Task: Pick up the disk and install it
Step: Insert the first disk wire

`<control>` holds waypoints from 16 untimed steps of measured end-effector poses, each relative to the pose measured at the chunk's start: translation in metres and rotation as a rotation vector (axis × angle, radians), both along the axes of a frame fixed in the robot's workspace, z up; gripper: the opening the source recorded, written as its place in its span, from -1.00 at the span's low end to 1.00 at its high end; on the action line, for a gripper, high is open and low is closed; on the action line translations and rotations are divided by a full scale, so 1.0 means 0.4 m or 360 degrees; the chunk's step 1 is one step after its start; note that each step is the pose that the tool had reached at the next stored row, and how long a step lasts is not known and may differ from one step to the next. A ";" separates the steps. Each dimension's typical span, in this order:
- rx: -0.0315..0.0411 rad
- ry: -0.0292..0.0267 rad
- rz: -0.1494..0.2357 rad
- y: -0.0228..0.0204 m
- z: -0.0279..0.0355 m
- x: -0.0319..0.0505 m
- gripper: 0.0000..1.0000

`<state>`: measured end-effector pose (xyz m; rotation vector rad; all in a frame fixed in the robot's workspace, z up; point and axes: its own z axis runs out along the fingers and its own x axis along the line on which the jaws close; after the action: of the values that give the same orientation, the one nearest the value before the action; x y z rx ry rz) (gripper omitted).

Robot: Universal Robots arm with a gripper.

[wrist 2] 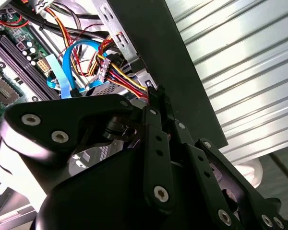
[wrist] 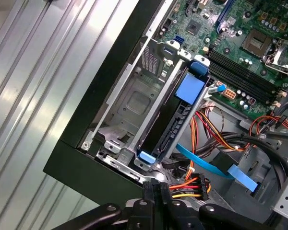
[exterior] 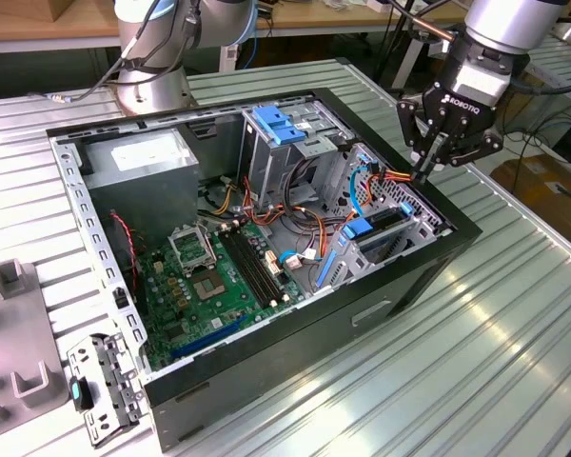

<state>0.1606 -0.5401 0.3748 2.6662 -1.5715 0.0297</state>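
1. Hovering over the open computer case (exterior: 266, 314), at its corner by the drive cage: gripper (exterior: 428, 169), fingers (wrist: 156, 191) closed on a power cable.
2. Fingertips closed around the bundle of red, yellow and orange power wires (wrist: 194, 184).
3. Seated on edge in the drive cage (wrist: 129, 103), just below the fingertips: the disk (wrist: 175, 120), blue tabs at both ends.
4. Deeper inside the case: motherboard (exterior: 219, 276).

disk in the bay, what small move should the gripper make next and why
In the first wrist view the disk already sits in the drive cage, and the gripper, jaws closed on the power cable, hangs by its near blue tab. Probably best to ease down onto that tab to press it home, minding the cable it holds.
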 end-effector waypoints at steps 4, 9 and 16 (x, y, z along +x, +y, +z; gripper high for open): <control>0.0000 0.00000 0.0000 0.000 0.000 0.000 -0.66; 0.0000 0.00000 0.0000 0.000 0.000 0.000 -0.66; 0.0000 0.00000 -0.0064 0.000 0.000 0.000 -0.66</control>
<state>0.1606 -0.5401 0.3748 2.6340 -1.6244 0.0282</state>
